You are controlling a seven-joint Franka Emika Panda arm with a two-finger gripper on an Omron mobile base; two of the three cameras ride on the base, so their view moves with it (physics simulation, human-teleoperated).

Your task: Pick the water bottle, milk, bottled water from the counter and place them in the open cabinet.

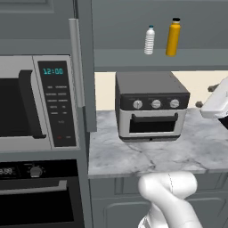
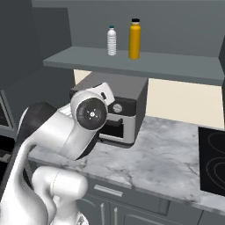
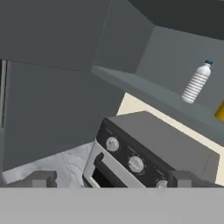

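Note:
The orange-yellow water bottle (image 1: pixel 173 38) with its black cap stands upright on the shelf of the open cabinet (image 1: pixel 129 59). Just left of it stands the clear ribbed bottled water (image 1: pixel 150 40). Both also appear from the right, the water bottle (image 2: pixel 135 38) and the bottled water (image 2: pixel 112 41). My gripper (image 3: pixel 114 179) is open, its fingertips wide apart and nothing between them. It hovers over the marble counter (image 1: pixel 178 153), right of the toaster oven and below the shelf, facing left toward the tall unit. The milk is out of view.
A grey toaster oven (image 1: pixel 151 107) with three knobs sits on the counter under the shelf. A microwave (image 1: pixel 35 102) and a built-in oven (image 1: pixel 35 196) fill the tall unit at left. A black cooktop (image 2: pixel 213 162) lies at far right.

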